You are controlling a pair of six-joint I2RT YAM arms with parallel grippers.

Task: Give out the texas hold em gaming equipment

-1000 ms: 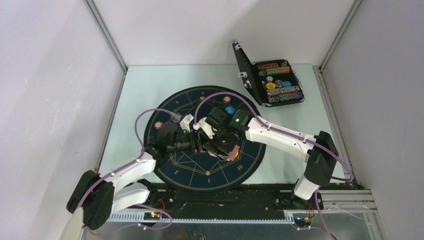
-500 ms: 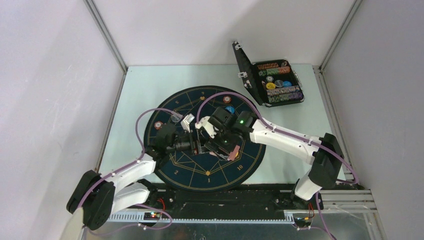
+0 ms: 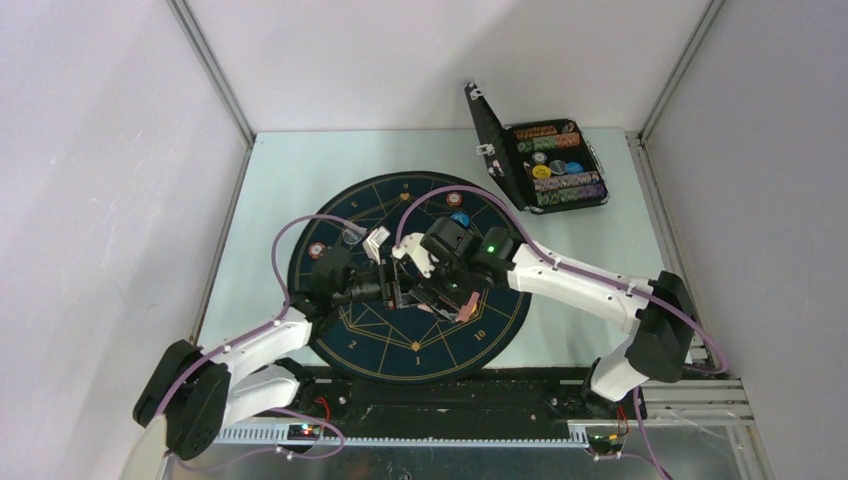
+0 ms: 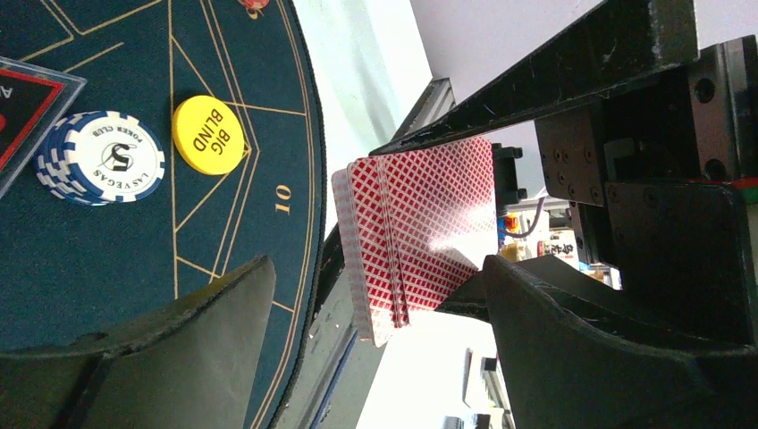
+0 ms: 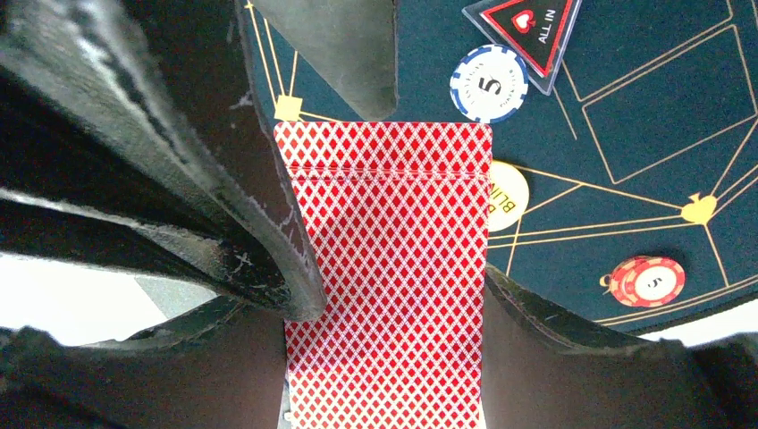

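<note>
You are looking at a pale surface carrying a round dark-blue mat with gold lines, and a black case is standing open at the far right with rows of chips inside. Above the middle of the mat, your right claw is clamping a deck of red-backed cards by its long edges, while your left claw is gaping wide around the deck's end, gripping nothing. On the mat, a triangular All In marker is lying just beside a blue-and-white chip stack, a yellow Big Blind disc is sitting next to that stack, and a red chip is resting apart near the rim.
</note>
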